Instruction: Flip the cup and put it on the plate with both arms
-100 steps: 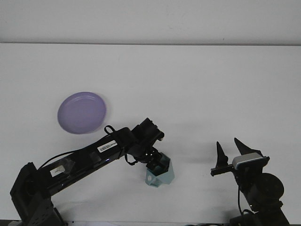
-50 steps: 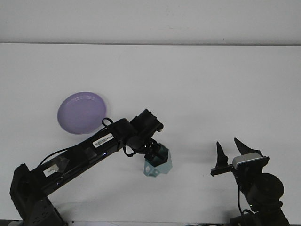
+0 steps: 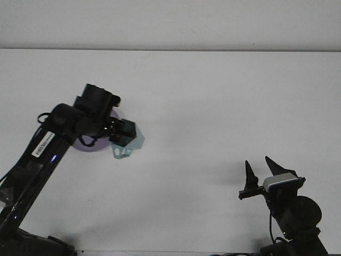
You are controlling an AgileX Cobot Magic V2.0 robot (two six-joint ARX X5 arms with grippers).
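Note:
My left gripper (image 3: 123, 133) is shut on a pale teal cup (image 3: 127, 140), held above the table just right of the purple plate (image 3: 90, 144). The cup hangs tilted, its handle at the lower left. The left arm hides most of the plate; only its lower edge shows. My right gripper (image 3: 262, 169) stands open at the lower right, fingers pointing up, nothing between them.
The white table (image 3: 213, 106) stretches back to a grey wall. The left arm's links cross the lower left corner, and the right arm's base sits at the bottom right edge.
My left gripper has carried the cup up and to the left, from the table's front centre to beside the plate. The right arm has not moved.

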